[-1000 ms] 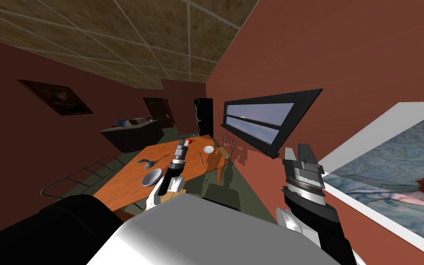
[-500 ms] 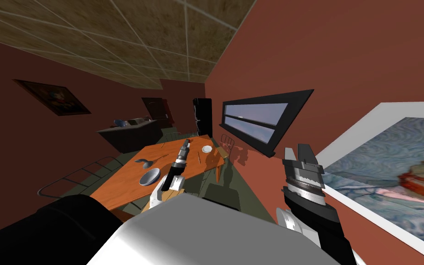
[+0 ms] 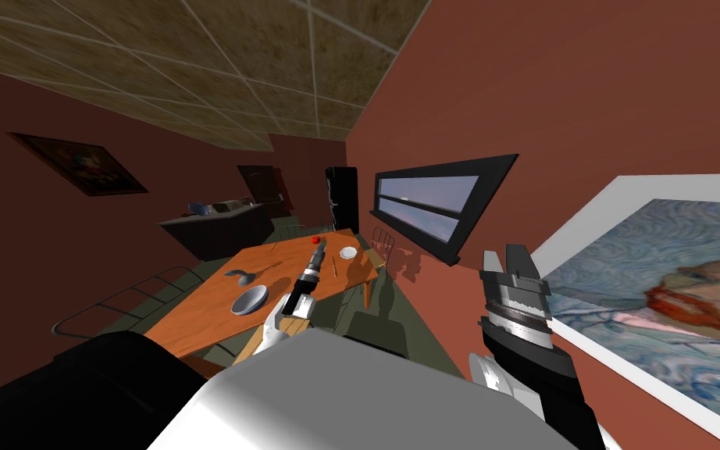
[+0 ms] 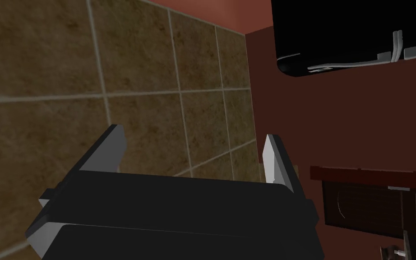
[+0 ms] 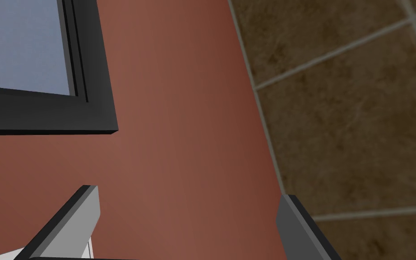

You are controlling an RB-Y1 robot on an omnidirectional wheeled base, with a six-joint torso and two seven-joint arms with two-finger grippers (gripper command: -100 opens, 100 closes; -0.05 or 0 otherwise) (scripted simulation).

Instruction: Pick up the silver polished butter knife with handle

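A thin grey butter knife (image 3: pixel 333 266) lies on the orange table (image 3: pixel 210 312), near its far right end. My left gripper (image 3: pixel 319 248) hangs over the table just left of the knife, and the left wrist view shows that same left gripper (image 4: pixel 192 140) open and holding nothing. My right gripper (image 3: pixel 508 258) is raised off to the right by the red wall, well away from the table. In its own wrist view the right gripper (image 5: pixel 189 194) is also open and holds nothing.
The table also carries a grey bowl (image 3: pixel 249 299), a grey spoon-like piece (image 3: pixel 237 274), a small white plate (image 3: pixel 348 252) and a red object (image 3: pixel 315 240). Wire chairs (image 3: pixel 116 305) stand around it. A dark counter (image 3: pixel 210 226) and a black fridge (image 3: pixel 341 199) stand beyond.
My head view has turned a little, sliding the table leftward and the wall painting closer. My left arm has swung rightward over the table toward the knife. The right arm holds still.
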